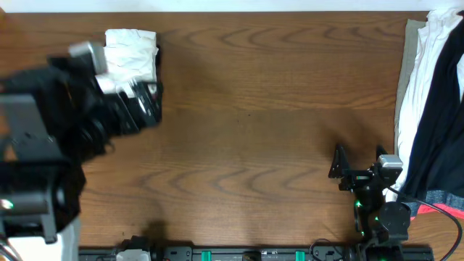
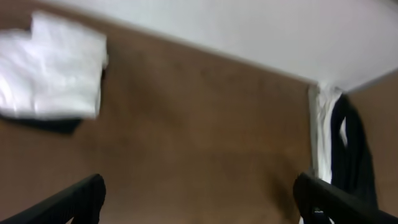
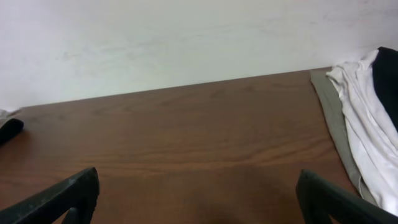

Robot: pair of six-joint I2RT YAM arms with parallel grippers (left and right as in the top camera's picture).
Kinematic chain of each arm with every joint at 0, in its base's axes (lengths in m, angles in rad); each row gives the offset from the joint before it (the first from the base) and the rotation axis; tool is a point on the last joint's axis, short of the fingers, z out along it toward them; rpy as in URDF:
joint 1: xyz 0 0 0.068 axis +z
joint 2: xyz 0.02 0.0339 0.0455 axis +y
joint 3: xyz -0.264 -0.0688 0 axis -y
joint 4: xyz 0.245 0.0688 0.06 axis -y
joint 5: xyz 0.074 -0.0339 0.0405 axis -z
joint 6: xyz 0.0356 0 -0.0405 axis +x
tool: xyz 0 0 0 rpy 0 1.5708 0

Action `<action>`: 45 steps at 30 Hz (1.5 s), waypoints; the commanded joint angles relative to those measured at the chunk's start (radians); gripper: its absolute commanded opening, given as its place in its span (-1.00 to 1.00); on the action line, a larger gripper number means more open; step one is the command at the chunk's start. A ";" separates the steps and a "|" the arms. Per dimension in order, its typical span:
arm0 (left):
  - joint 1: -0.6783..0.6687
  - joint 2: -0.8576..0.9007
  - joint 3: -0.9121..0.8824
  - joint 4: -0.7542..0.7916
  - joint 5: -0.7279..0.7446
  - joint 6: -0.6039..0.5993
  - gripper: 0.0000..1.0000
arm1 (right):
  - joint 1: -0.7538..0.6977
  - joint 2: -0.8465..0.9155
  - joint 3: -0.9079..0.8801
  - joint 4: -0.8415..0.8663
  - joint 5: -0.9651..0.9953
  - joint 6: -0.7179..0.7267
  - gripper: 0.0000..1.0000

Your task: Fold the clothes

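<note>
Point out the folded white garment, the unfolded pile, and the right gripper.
folded white garment (image 1: 134, 51): overhead, middle of top layer
unfolded pile (image 1: 417, 90): overhead, white fabric
right gripper (image 1: 359, 152): overhead, midway between fingertips

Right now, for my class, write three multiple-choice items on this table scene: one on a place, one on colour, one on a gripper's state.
1. Where on the brown wooden table does the folded white fabric bundle lie? A centre; B far left corner; C near right edge.
2. Which colours show in the loose heap of clothes at the right edge? A white and black; B yellow and green; C purple only.
3. How does the right gripper stand? A shut on cloth; B shut, empty; C open, empty.
Answers: B, top left in the overhead view; A, both colours show there; C, its jaws stand apart over bare wood.
</note>
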 commanded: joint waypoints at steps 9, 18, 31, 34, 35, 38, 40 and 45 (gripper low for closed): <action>-0.005 -0.311 -0.621 0.008 -0.095 0.002 0.96 | 0.005 -0.006 -0.002 -0.003 0.011 -0.007 0.99; -0.005 -0.469 -1.078 0.566 -0.117 0.002 0.96 | 0.005 -0.006 -0.002 -0.003 0.011 -0.007 0.98; -0.008 -0.614 -1.492 1.118 -0.117 -0.002 0.96 | 0.005 -0.006 -0.002 -0.003 0.011 -0.007 0.99; -0.013 -0.641 -1.509 1.120 -0.127 0.003 0.96 | 0.005 -0.006 -0.002 -0.003 0.011 -0.007 0.99; -0.016 -0.652 -1.510 1.117 -0.143 0.003 0.96 | 0.005 -0.006 -0.002 -0.003 0.011 -0.007 0.98; -0.034 -0.685 -1.510 1.108 -0.198 0.003 0.96 | 0.005 -0.006 -0.002 -0.003 0.011 -0.007 0.98; -0.051 -0.712 -1.510 1.096 -0.237 0.003 0.96 | 0.005 -0.006 -0.002 -0.003 0.011 -0.007 0.98; -0.067 -0.784 -1.511 1.062 -0.274 0.006 0.96 | 0.005 -0.006 -0.002 -0.003 0.011 -0.007 0.98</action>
